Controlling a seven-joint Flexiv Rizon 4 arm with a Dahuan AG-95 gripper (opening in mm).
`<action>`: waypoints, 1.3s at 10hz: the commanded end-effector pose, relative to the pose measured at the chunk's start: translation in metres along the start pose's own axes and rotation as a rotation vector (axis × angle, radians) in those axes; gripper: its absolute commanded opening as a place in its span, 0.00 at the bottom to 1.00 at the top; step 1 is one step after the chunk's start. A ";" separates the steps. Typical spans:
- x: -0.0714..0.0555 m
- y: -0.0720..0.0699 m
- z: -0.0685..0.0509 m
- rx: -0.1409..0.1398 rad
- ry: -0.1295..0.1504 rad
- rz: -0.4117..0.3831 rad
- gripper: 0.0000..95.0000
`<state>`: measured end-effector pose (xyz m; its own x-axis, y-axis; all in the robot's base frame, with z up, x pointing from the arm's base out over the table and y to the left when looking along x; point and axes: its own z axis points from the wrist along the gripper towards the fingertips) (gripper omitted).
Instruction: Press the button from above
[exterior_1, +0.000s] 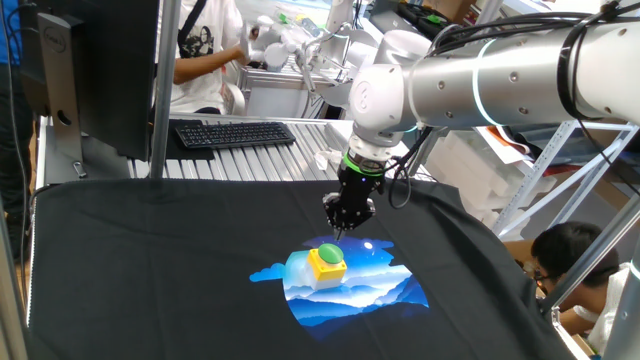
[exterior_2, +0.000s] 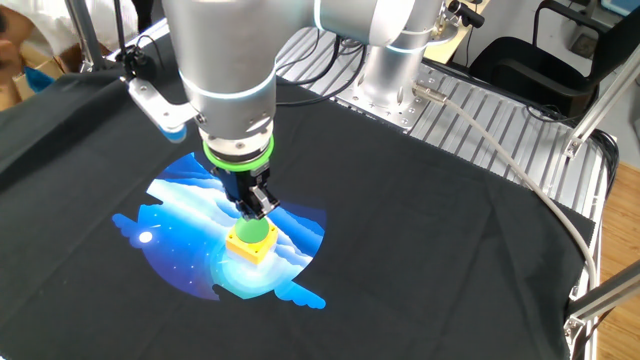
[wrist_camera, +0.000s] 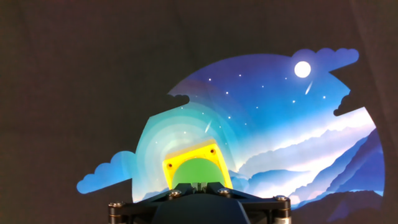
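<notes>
The button (exterior_1: 327, 252) is a green dome cap on a yellow box (exterior_1: 328, 270). It stands on a blue printed picture (exterior_1: 385, 290) on the black cloth. My gripper (exterior_1: 340, 232) points straight down just above the cap, its fingertips together. In the other fixed view the gripper (exterior_2: 256, 212) sits right over the green cap (exterior_2: 254, 232); I cannot tell whether it touches. In the hand view the cap (wrist_camera: 191, 171) and the box (wrist_camera: 179, 163) lie right under the gripper (wrist_camera: 198, 185), partly hidden by the hand.
A black cloth (exterior_1: 150, 260) covers the table. A keyboard (exterior_1: 232, 133) and a monitor (exterior_1: 90, 70) stand at the back left. People sit behind the table and at the right. A grey cable (exterior_2: 520, 180) runs across the metal slats near the arm's base.
</notes>
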<state>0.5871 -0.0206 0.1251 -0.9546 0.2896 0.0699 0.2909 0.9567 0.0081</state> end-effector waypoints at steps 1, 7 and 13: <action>0.000 0.000 0.000 0.022 0.019 0.002 0.00; 0.000 0.000 0.000 0.014 0.032 0.006 0.00; 0.000 0.003 -0.001 0.024 0.055 0.007 0.00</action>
<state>0.5845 -0.0177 0.1256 -0.9484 0.2938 0.1193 0.2941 0.9557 -0.0154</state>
